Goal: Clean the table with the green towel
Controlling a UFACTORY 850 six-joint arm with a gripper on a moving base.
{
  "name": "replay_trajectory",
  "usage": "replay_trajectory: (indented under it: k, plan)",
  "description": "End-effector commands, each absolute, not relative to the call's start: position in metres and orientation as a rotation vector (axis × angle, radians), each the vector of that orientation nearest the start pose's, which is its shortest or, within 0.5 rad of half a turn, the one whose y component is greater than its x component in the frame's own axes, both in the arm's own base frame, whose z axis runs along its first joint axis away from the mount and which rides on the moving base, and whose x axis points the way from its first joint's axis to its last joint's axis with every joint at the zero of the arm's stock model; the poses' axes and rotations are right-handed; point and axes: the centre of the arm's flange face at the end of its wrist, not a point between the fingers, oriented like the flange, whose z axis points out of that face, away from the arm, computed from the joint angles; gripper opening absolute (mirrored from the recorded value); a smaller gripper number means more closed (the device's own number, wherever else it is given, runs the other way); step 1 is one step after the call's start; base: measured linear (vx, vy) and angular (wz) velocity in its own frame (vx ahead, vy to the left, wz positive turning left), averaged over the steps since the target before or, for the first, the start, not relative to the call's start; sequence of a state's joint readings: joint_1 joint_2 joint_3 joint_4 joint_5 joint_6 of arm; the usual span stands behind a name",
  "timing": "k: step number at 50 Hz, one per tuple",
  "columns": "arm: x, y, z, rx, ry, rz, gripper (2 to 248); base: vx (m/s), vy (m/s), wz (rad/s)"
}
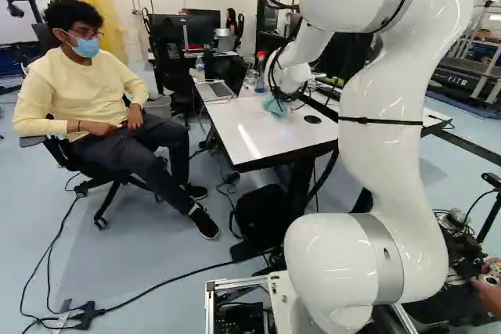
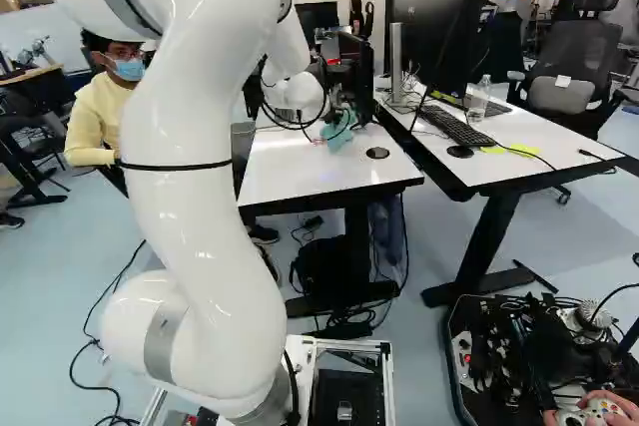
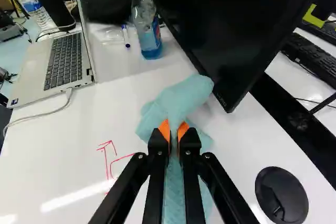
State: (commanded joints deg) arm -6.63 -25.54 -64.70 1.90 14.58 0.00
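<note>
Wiping: grasp done, rubbing seemingly barely begun
Tool (image 3: pixel 174 129): pinched narrow on the green towel (image 3: pixel 178 96)
Towel: bunched against or just over the table (image 3: pixel 68 153), near the monitor (image 3: pixel 226 30)
Red marks (image 3: pixel 106 162): plain beside the towel, left to rub away
Laptop (image 3: pixel 63 66) side: probably needing a pass too

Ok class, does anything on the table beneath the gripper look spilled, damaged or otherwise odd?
Yes: red lines on the white tabletop, beside the green towel in the jaws. They look odd because people seldom draw on a desk. I see no spill.
</note>
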Motion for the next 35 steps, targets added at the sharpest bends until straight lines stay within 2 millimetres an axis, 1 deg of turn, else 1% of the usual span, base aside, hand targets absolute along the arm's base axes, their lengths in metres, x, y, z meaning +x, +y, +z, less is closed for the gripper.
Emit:
replay_trajectory:
  k: [11,35]
  plan:
    - [0.6242,-0.0730,0.4249,-2.842,0.216,-1.424,37,0.000,0.000,0.000]
    - [0.6206,-0.0723,0.4200,-2.884,0.218,-1.325,37,0.000,0.000,0.000]
